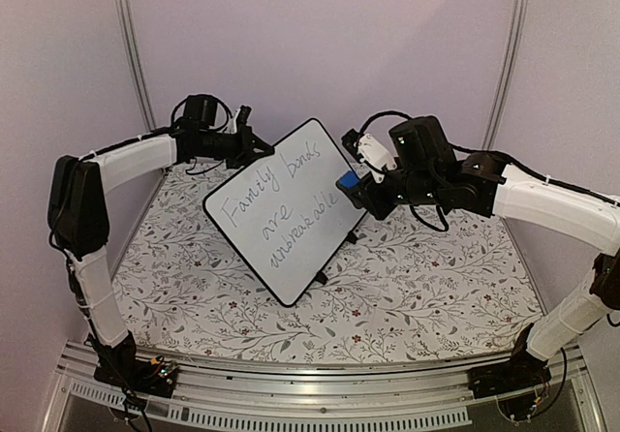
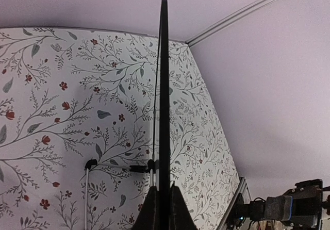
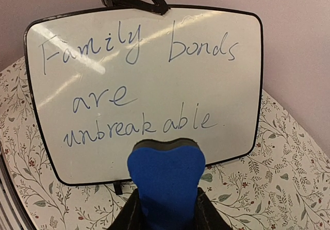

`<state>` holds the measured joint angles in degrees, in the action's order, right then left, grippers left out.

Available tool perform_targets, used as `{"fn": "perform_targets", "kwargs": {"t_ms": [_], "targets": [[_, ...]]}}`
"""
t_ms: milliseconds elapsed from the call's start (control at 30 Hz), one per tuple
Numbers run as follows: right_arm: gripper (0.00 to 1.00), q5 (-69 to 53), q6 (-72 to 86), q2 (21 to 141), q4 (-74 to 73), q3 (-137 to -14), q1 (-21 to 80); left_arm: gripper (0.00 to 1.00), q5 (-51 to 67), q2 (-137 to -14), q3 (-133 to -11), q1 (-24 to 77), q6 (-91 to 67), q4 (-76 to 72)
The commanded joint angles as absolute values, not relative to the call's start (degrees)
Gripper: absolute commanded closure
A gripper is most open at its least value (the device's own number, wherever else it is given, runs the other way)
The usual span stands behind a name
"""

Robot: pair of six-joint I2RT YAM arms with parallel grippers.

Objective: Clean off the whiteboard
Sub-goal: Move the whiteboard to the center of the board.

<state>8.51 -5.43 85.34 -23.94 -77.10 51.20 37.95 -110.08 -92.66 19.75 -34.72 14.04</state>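
Floral tablecloth [image 1: 417,287] under you, pale lilac walls [image 1: 320,35] all round. Your left arm reaches in from the side, forearm level, and the left gripper [image 1: 254,147] is clamped tight on the whiteboard [image 1: 281,209] at its top edge, holding it up off the cloth at a slant. The left wrist view sees the board's thin black rim edge-on. Your right arm bends in from the other side, and the right gripper [image 1: 351,186] is pinched narrow on a blue eraser [image 3: 165,181], poised before the written face near the lower edge. You can't tell whether it touches. Dark handwriting [image 3: 139,93] reads "Family bonds are unbreakable" in three lines. The black rim has rounded corners, and small black feet stick out along the bottom. Whether the low corner meets the cloth is unclear. An aluminium rail [image 1: 320,393] runs along the near edge by both bases.
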Motion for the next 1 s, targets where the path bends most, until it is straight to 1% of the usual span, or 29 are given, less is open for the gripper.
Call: {"fn": "perform_targets", "kwargs": {"t_ms": [0, 233, 633, 667, 800, 900, 967], "targets": [[0.71, 9.2, -5.8, 84.4, -22.9, -76.0, 50.9, 1.00, 40.4, -110.5, -89.6, 25.2, -37.7, 16.5], [0.71, 8.9, -5.6, 84.2, -22.8, -75.9, 50.8, 1.00, 41.1, -111.2, -88.8, 26.5, -38.7, 15.1], [0.71, 8.8, -5.5, 84.0, -22.7, -75.9, 50.8, 1.00, 40.2, -109.4, -89.3, 25.7, -36.6, 16.7], [0.71, 8.8, -5.6, 84.0, -22.6, -75.9, 50.8, 0.99, 39.8, -109.1, -89.4, 25.6, -36.2, 17.0], [0.71, 8.8, -5.6, 84.2, -22.6, -76.0, 50.8, 0.77, 37.7, -108.2, -90.5, 24.8, -35.2, 18.5], [0.71, 8.7, -5.6, 84.4, -22.6, -76.0, 50.8, 0.70, 36.5, -107.8, -92.4, 24.1, -34.7, 19.6], [0.71, 8.8, -5.6, 84.5, -22.6, -76.2, 50.8, 0.68, 36.0, -108.0, -94.3, 23.7, -34.1, 20.8]]}}
